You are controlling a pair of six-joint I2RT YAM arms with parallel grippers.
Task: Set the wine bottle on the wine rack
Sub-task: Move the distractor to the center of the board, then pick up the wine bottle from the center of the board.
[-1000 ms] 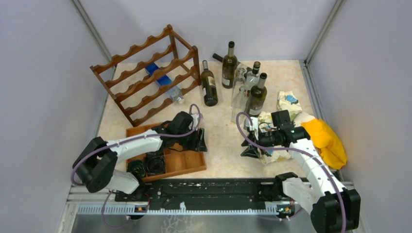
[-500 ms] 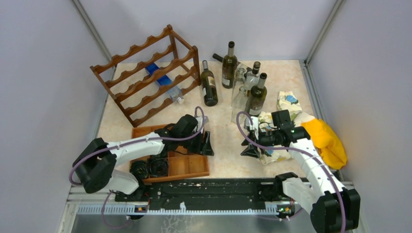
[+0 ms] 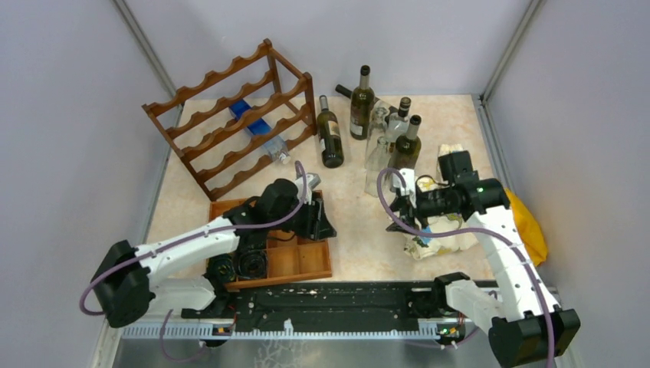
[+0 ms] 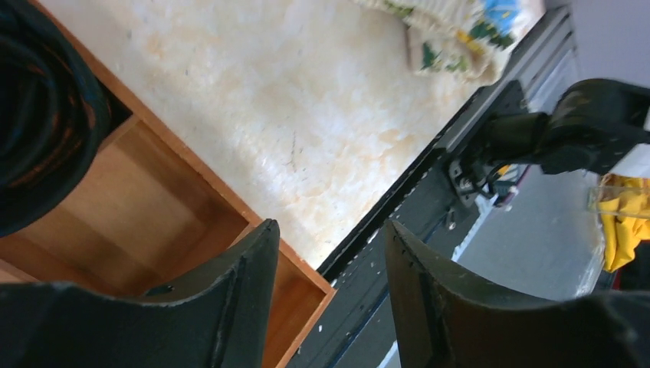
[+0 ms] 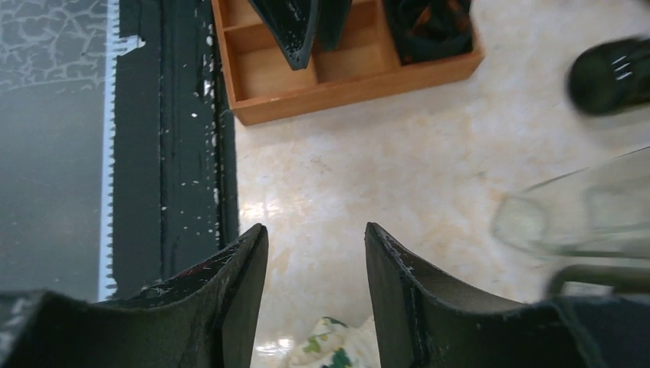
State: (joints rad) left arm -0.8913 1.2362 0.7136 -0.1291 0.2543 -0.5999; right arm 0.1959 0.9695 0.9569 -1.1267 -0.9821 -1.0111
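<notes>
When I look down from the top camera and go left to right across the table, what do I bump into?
Dark reddish-brown wooden wine rack → dark green glass wine bottle right beside it → taller dark glass wine bottle → crumpled yellow cloth. I skipped the things that overlap.
</notes>
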